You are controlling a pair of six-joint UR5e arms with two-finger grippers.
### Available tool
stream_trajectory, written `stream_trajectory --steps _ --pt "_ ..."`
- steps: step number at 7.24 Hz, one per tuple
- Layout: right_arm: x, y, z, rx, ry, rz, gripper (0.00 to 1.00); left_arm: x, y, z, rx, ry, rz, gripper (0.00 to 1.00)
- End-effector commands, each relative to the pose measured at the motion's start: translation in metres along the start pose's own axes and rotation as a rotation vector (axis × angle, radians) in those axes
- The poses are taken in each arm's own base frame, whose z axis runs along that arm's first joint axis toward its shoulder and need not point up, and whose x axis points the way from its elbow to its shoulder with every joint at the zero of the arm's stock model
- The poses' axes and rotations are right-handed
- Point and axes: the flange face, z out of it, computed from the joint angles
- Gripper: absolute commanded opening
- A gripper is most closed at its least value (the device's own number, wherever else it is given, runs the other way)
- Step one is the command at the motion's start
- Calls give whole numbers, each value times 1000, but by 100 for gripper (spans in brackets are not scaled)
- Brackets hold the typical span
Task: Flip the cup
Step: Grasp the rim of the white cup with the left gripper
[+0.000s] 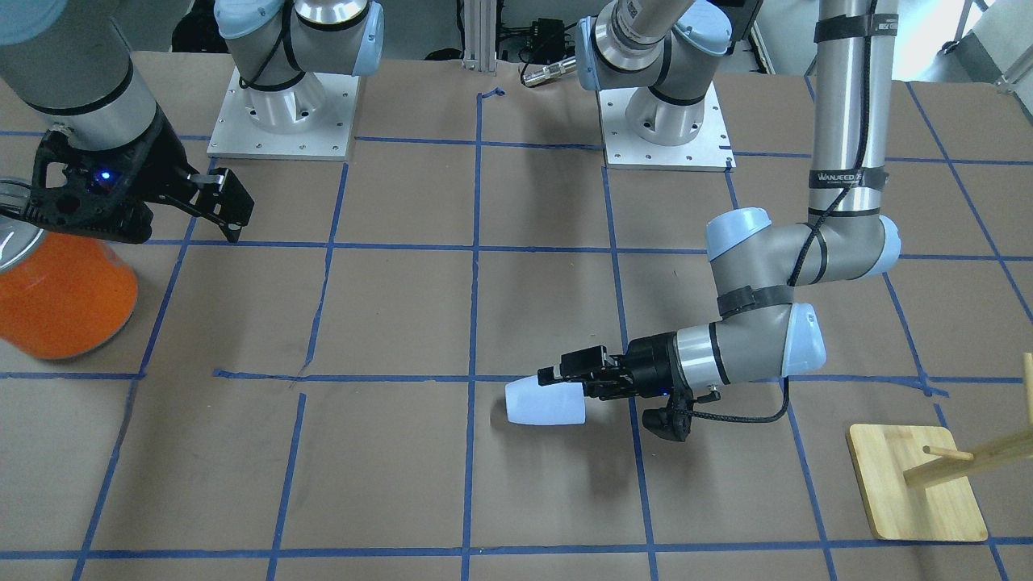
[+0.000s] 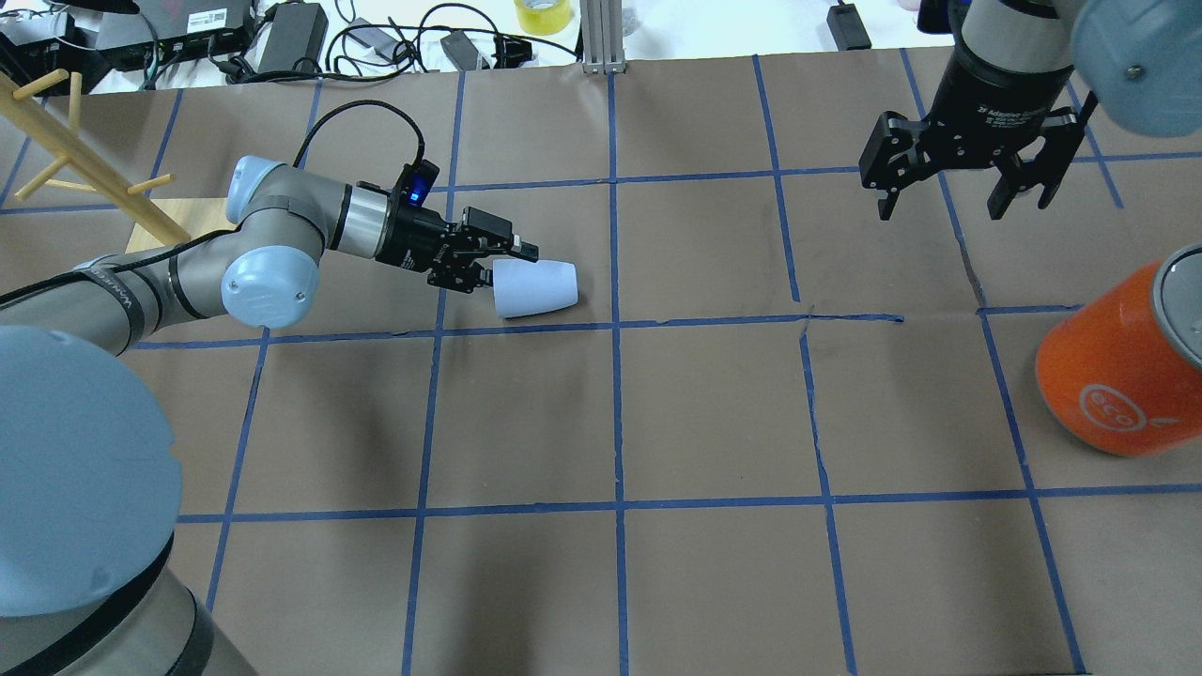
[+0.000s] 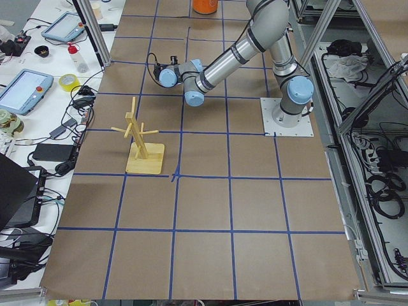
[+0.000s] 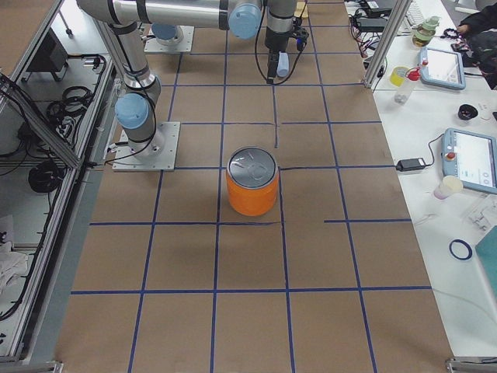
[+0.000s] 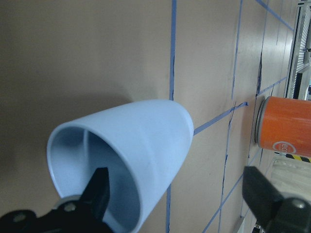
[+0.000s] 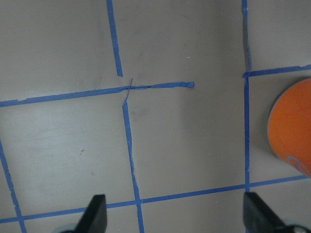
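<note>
The pale blue cup lies on its side on the brown table, rim toward my left gripper and rounded base pointing away. It also shows in the front view and the left wrist view. My left gripper is open and held level at the rim. In the left wrist view one finger is inside the cup's mouth and the other finger is well outside, so the cup's wall lies between the jaws. My right gripper is open and empty, hanging above the table far from the cup.
A large orange can with a silver top stands near the right arm, also seen in the front view. A wooden peg rack on a square base stands behind the left arm. Blue tape lines grid the table.
</note>
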Motion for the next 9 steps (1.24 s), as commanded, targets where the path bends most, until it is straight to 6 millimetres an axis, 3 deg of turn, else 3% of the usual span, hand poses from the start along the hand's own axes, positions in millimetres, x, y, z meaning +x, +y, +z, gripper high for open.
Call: stream_trajectory --steps 1,3,5,6,9 --pt "0 1 -1 2 4 -1 100 2 1 0 5 21 -16 49" --pt "-1 1 -1 3 0 -1 100 0 1 1 1 10 -17 19" --pt "0 1 0 2 2 -1 100 2 1 0 3 7 -15 4" --pt "0 1 1 0 2 -1 100 3 1 -1 4 6 -23 0" --pt "-1 1 3 -5 2 -2 100 42 5 -27 49 -21 -151 0"
